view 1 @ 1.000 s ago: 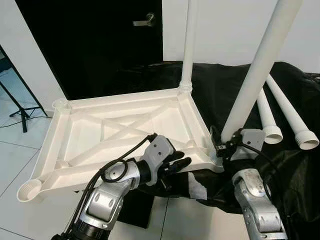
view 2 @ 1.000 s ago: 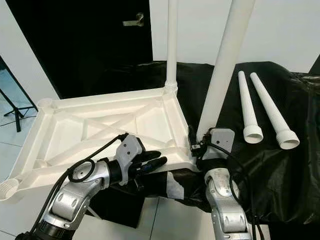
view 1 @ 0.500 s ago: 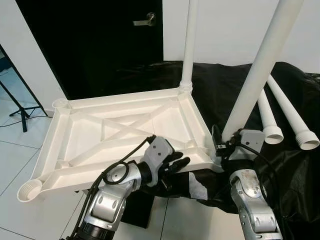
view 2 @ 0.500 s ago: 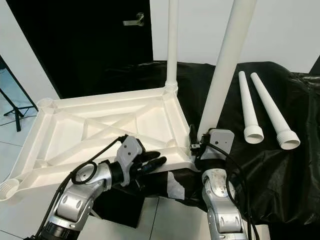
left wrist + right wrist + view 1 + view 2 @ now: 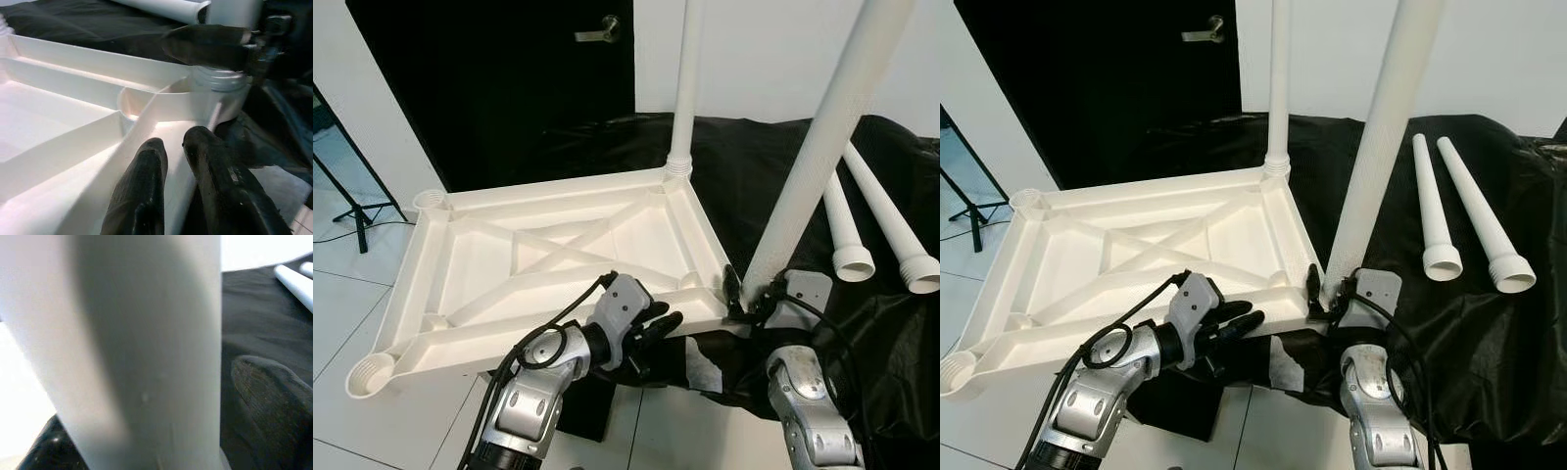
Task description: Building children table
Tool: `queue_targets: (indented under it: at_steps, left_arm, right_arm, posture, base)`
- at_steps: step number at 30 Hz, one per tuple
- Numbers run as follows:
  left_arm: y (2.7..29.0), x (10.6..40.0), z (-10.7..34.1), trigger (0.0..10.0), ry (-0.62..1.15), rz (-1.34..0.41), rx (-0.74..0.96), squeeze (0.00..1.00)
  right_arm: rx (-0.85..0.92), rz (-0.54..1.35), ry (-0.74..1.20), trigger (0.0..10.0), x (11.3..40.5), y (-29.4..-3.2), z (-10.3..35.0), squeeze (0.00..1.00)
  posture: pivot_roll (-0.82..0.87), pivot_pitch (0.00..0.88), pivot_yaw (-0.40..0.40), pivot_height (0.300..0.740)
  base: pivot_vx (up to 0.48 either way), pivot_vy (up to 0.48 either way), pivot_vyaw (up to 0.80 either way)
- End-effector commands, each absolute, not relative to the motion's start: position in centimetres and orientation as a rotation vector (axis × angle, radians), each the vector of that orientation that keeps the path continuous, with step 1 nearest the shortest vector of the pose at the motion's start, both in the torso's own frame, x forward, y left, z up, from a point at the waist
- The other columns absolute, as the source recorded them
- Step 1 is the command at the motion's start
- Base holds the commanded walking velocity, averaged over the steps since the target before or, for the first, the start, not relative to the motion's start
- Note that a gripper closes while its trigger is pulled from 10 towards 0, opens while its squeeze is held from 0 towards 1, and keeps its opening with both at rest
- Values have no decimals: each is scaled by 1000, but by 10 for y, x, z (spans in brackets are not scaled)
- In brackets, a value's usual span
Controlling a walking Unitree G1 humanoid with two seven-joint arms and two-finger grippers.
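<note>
Right hand [image 5: 1325, 291] open around a white leg [image 5: 1386, 137] at the near right corner of the upturned tabletop [image 5: 1136, 255]; left hand [image 5: 658, 328] held at the near edge.
Tabletop is laid underside up, ribs exposed, its right side resting on a surface draped in black cloth [image 5: 773, 176] and its left side hanging out over the tiled floor [image 5: 352, 284]. Right hand's fingers are set either side of the leg's base, just above the corner socket; the leg is tilted slightly. Left hand's fingers [image 5: 142, 196] are nearly closed, just over the tabletop's near rim close to that same corner. A second leg [image 5: 685, 88] is seated upright in the far right corner. Two spare legs [image 5: 1454, 211] are laid side by side on the cloth, well to the right. Both left corner sockets are seen open.
</note>
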State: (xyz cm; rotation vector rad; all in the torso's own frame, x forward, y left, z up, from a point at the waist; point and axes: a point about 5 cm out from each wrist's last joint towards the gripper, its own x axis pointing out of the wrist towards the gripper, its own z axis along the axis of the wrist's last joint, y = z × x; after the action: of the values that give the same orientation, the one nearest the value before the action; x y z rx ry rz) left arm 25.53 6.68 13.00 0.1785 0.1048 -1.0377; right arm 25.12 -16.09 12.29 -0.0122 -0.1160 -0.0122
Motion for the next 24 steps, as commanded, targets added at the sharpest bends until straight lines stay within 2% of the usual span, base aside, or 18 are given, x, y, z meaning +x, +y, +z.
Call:
queue_targets:
  at_steps: [1, 12, 23, 24]
  left_arm:
    - [76, 267, 131, 10000, 83, -803, 197, 0]
    - [78, 263, 134, 10000, 52, -850, 209, 0]
    - [78, 261, 134, 10000, 45, -862, 217, 0]
    - [78, 261, 134, 10000, 45, -862, 217, 0]
  right_arm:
    - [-1, 25, -137, 10000, 250, -161, 126, 0]
    - [-62, 258, -146, 10000, 258, -171, 132, 0]
    - [-131, 403, -135, 10000, 268, -177, 135, 0]
    - [-137, 431, -132, 7451, 270, -177, 135, 0]
  posture:
    - [15, 0, 32, 740]
    - [17, 0, 35, 740]
    - [23, 0, 31, 740]
    - [23, 0, 30, 740]
  base:
    - [0, 0, 0]
    - [0, 0, 0]
    - [0, 0, 0]
    - [0, 0, 0]
